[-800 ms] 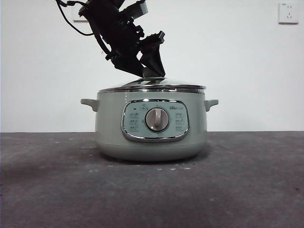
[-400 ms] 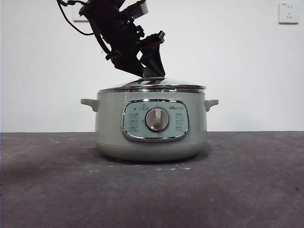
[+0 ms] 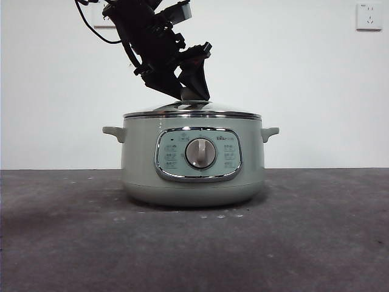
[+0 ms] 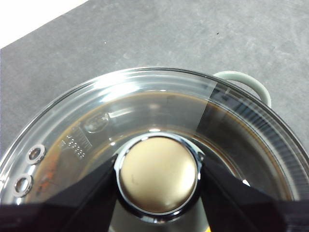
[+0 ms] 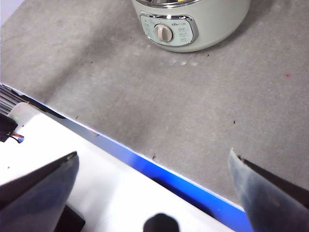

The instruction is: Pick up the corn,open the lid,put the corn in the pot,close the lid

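Dark grey speckled counter (image 3: 194, 243) fills the foreground, a few pale flecks just in front of the pot (image 3: 193, 159). The sage-green pot sits mid-counter, chrome-framed panel and grey dial (image 3: 200, 152) facing front, small handles either side. The lid (image 3: 191, 111) sits closed on its rim. Left tool (image 3: 189, 91) comes down from upper left, jaws pinching the lid's knob (image 4: 158, 174) from both sides. Through the glass only a sliver of yellow at the wrist view's edge; corn not clearly visible. Right tool (image 5: 154, 166) waits back over the counter's near edge, jaws spread wide, pot well away. Behind: plain white wall, wall socket (image 3: 369, 16) top right.
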`<state>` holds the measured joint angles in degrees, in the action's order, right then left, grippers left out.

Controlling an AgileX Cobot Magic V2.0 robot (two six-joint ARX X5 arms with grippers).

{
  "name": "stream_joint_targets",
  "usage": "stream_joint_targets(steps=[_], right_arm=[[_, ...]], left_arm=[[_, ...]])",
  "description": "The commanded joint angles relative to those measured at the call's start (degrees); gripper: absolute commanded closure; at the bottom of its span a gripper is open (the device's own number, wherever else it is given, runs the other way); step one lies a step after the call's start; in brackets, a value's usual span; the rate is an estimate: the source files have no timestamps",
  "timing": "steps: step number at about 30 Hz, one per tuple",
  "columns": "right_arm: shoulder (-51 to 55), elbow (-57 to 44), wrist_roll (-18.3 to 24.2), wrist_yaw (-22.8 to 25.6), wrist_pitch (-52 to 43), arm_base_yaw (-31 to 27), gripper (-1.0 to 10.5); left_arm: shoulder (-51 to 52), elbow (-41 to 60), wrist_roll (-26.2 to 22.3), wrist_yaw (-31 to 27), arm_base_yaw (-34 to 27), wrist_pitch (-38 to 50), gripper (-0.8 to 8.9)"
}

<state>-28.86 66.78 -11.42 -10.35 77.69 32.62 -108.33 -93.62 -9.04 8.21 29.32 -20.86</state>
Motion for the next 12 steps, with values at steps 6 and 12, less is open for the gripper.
stream_joint_targets(steps=[6,12], right_arm=[[0.3,-0.5,-0.4,0.6,1.5,0.0,4.1],[0.3,-0.5,-0.4,0.9,1.5,0.0,4.1]], left_arm=[[-0.9,0.2,-1.7,-0.3,-0.3,-0.5,5.66],[-0.9,-0.7,-1.4,-0.3,-0.3,-1.0,3.76]])
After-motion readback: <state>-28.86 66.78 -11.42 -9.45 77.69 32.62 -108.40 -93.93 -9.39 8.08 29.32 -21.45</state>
